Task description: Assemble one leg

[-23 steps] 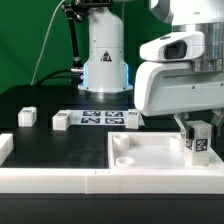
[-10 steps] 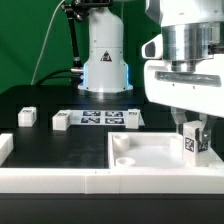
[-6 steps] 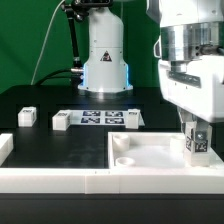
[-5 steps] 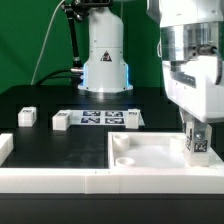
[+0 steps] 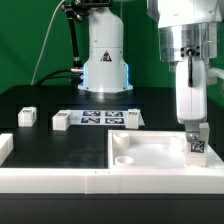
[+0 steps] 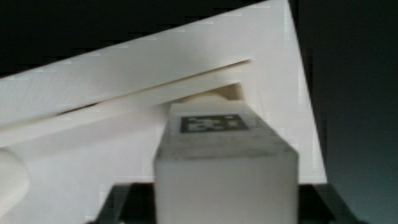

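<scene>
My gripper (image 5: 196, 132) is shut on a white leg (image 5: 197, 144) with a black-and-white tag. It holds the leg upright over the near corner of the large white tabletop panel (image 5: 150, 150), at the exterior view's right. In the wrist view the leg (image 6: 224, 150) fills the space between the dark fingers (image 6: 128, 205), its far end against the panel's corner (image 6: 214, 70). Whether the leg sits in a socket is hidden. Three more loose legs lie on the black table: one (image 5: 27, 116), one (image 5: 61, 121) and one (image 5: 132, 118).
The marker board (image 5: 98, 118) lies between two loose legs. A round socket (image 5: 124, 159) shows in the panel's near left corner. A white rail (image 5: 50, 178) runs along the front. The robot base (image 5: 104, 55) stands behind.
The wrist has turned about its vertical axis, so the gripper body now shows narrow. The leg has stayed over the panel's corner.
</scene>
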